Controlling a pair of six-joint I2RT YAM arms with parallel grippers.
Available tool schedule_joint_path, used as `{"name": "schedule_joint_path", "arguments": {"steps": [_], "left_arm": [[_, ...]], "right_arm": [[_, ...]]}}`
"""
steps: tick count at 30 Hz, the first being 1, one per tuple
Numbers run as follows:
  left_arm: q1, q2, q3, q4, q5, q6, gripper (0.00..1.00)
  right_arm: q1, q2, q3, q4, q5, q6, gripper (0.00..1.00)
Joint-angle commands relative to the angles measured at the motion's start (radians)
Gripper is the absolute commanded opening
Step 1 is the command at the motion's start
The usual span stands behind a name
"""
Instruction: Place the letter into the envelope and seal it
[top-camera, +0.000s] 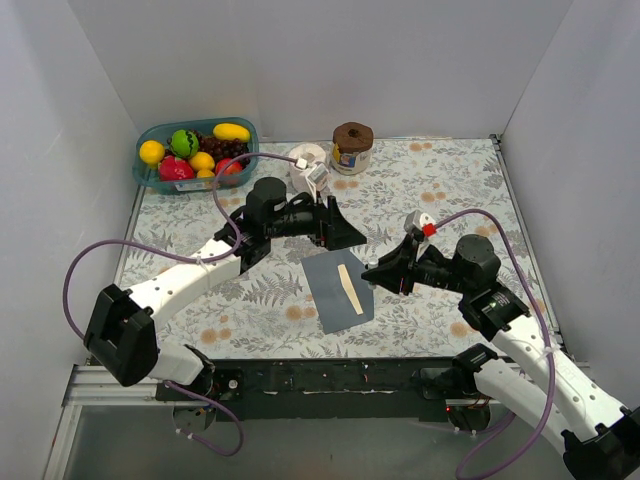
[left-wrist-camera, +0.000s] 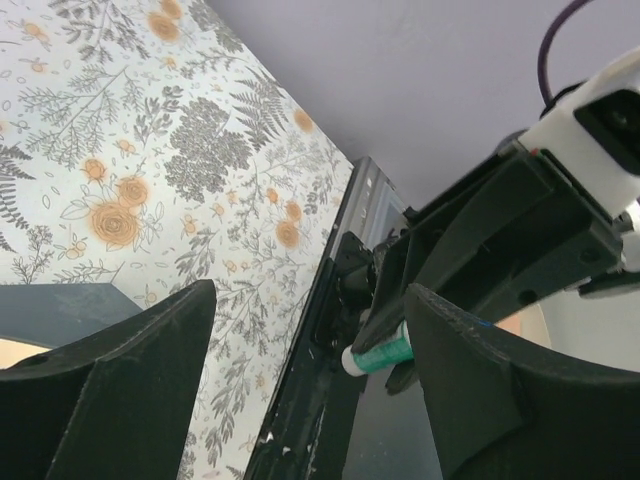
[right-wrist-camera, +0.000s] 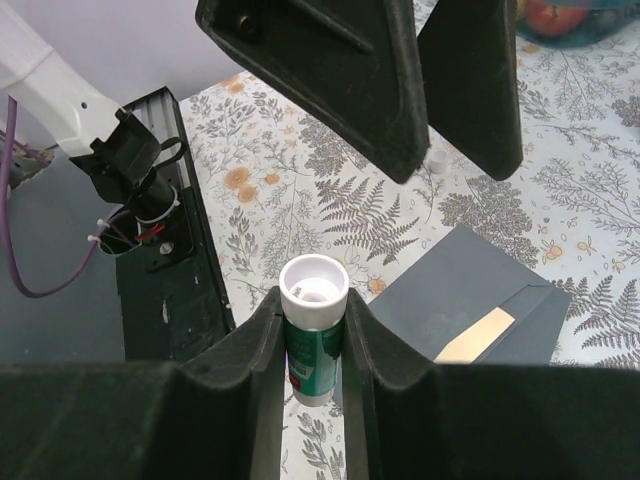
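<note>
The right gripper (top-camera: 378, 270) squeezes a green glue stick (right-wrist-camera: 312, 355), open end up, ready to make the flap sticky. Just past it the envelope (top-camera: 330, 295) lies flat on the table (top-camera: 450, 180). Only a thin strip of the letter (top-camera: 347, 288) shows — the rest seems tucked inside. Farther back, the left gripper (top-camera: 345, 235) hovers with jaws apart, holding nothing — maybe to grasp the end of the glue stick.

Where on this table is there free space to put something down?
The table is bare at the far right, between the jar and the side wall, and near left, between the left arm and the envelope. The far left is crowded with the fruit basket and white roll.
</note>
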Motion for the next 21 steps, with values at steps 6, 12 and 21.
{"name": "schedule_joint_path", "arguments": {"steps": [6, 12, 21], "left_arm": [[-0.139, 0.058, 0.188, -0.268, -0.296, 0.112, 0.73], [-0.22, 0.094, 0.225, -0.347, -0.353, 0.167, 0.72], [-0.257, 0.08, 0.268, -0.459, -0.426, 0.218, 0.72]], "right_arm": [[0.002, 0.032, 0.06, -0.031, 0.051, -0.002, 0.01], [0.003, 0.025, 0.059, -0.048, 0.086, -0.005, 0.01], [0.003, 0.015, 0.055, -0.069, 0.15, -0.028, 0.01]]}}
